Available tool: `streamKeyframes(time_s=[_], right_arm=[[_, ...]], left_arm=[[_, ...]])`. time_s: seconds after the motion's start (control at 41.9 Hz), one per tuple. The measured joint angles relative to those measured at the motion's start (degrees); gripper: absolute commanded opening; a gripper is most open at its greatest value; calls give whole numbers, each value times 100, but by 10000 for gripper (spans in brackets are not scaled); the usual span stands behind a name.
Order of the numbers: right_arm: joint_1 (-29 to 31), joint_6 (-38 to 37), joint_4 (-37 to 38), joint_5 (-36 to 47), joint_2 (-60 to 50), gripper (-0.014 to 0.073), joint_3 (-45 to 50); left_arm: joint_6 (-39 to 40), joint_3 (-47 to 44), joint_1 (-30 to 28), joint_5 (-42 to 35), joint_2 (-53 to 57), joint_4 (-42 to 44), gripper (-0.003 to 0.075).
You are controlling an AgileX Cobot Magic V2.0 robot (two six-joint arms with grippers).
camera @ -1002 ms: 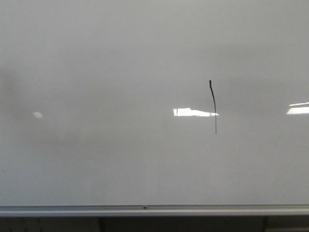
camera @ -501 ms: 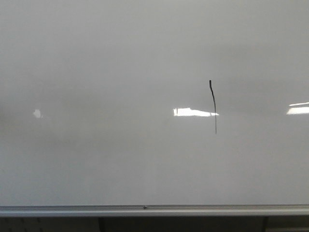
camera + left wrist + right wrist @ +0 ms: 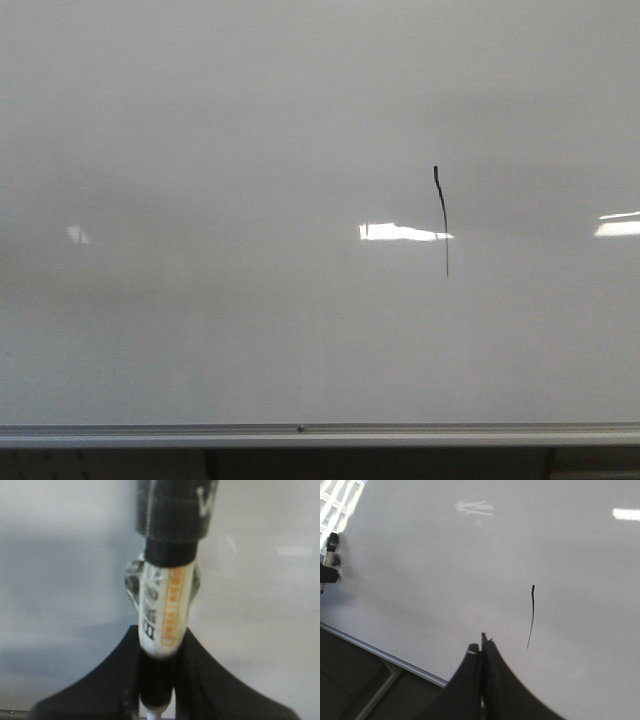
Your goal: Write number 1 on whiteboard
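The whiteboard point(image 3: 200, 150) fills the front view, glossy and pale grey. The number 1 point(image 3: 443, 220) is a thin black stroke right of centre, thicker at its top. Neither gripper shows in the front view. My left gripper point(image 3: 159, 680) is shut on a marker point(image 3: 165, 610) with a white barrel, an orange label and a dark far end, pointing at the board. I cannot tell whether it touches the board. My right gripper point(image 3: 482, 645) is shut and empty in front of the board point(image 3: 420, 555). The number 1 point(image 3: 531, 615) is just beside its fingertips.
A silver rail point(image 3: 300, 433) runs along the board's bottom edge, with a dark frame below it. Bright rectangular light reflections point(image 3: 400, 232) lie on the board. In the right wrist view a black and white object point(image 3: 329, 560) shows against the board, cut off by the picture's edge.
A faint grey shadow on the board's left side has faded and the small reflection there has dimmed. The stroke is unchanged.
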State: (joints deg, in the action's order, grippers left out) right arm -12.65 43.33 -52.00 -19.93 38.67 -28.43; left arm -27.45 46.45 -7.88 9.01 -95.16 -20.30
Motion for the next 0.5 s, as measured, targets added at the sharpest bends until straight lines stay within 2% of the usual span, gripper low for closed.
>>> streamKeyframes(time_s=[0.31, 0.406, 0.501], right_arm=[[0, 0, 0, 4, 0, -60, 0], [0, 0, 0, 4, 0, -60, 0], [0, 0, 0, 4, 0, -60, 0]], left_arm=[[0, 12, 0, -93, -35, 0, 413], [0, 12, 0, -95, -35, 0, 461], [0, 12, 0, -17, -21, 67, 459]])
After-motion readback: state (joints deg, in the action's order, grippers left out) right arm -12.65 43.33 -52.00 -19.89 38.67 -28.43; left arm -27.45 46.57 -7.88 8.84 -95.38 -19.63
